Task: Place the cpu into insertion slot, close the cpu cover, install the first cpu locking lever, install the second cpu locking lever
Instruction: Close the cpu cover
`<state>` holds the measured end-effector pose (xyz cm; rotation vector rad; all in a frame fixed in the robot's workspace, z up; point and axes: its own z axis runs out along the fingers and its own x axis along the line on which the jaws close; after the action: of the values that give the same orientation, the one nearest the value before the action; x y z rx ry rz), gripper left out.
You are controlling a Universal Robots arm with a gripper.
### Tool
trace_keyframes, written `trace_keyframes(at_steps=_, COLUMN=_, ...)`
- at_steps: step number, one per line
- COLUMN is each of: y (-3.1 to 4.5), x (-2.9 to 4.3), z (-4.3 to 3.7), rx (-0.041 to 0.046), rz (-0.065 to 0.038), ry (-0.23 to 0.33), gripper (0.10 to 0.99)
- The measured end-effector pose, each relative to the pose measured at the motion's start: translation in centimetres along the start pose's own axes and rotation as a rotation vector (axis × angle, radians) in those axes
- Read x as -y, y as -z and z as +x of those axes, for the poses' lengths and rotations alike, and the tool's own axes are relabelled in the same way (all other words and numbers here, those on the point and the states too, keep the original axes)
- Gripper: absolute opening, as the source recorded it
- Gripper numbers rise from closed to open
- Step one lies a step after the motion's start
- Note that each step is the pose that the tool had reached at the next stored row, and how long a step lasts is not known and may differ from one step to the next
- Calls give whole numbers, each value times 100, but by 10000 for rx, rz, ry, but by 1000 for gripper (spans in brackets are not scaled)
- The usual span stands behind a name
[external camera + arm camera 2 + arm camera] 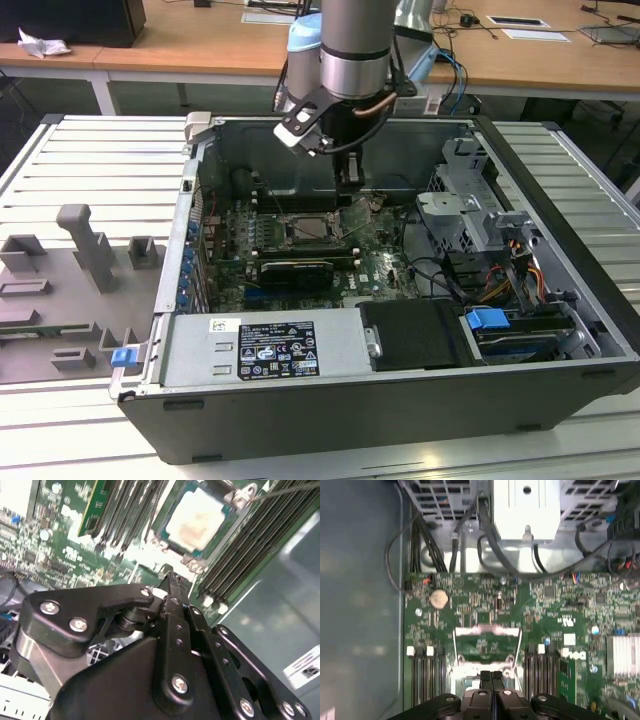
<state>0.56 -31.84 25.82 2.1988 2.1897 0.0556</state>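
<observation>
Item: cpu cover closing, step in hand (judged). The cpu (195, 517), pale metal top up, is seated flat in the insertion slot (315, 232) on the motherboard (470, 610), between banks of long memory slots (250, 550). The cpu cover (487, 630) stands raised on its hinge, with green board visible through its square cut-out. It is not yet down. A thin bright rod, probably a locking lever (285, 489), angles away from one corner of the socket. The gripper (492, 676) is clenched, fingers pressed together with nothing between them, and its tips are just beside the raised frame. Whether they touch it cannot be told. The arm comes down from above into the open computer case (560, 200), wrist near vertical, with the gripper (350, 185) low over the board, toward the exterior view's right of the slot. Handling note: push on the frame's free edge, not its thin side rails, and follow the hinge arc. Keep the fingertips off the chip top and the memory slots.
</observation>
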Motion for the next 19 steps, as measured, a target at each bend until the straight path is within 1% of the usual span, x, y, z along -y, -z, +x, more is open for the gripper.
trace_keyframes(at_steps=2, y=-4, x=-85, z=1, rx=0, rz=2, ry=13, gripper=106)
trace_keyframes(at_steps=4, y=-8, x=-143, z=1, rx=-4, rz=2, ry=55, gripper=106)
trace_keyframes(at_steps=5, y=-10, x=-183, z=1, rx=-7, rz=1, ry=128, gripper=106)
trace_keyframes(at_steps=7, y=-14, x=-236, z=1, rx=-12, rz=1, ry=213, gripper=106)
trace_keyframes(at_steps=9, y=-19, x=-308, z=3, rx=-13, rz=2, ry=254, gripper=106)
trace_keyframes(at_steps=11, y=-21, x=-344, z=7, rx=-11, rz=2, ry=256, gripper=106)
trace_keyframes(at_steps=15, y=-39, x=-450, z=35, rx=-14, rz=2, ry=265, gripper=106)
trace_keyframes(at_steps=19, y=-59, x=-533, z=60, rx=-14, rz=3, ry=285, gripper=106)
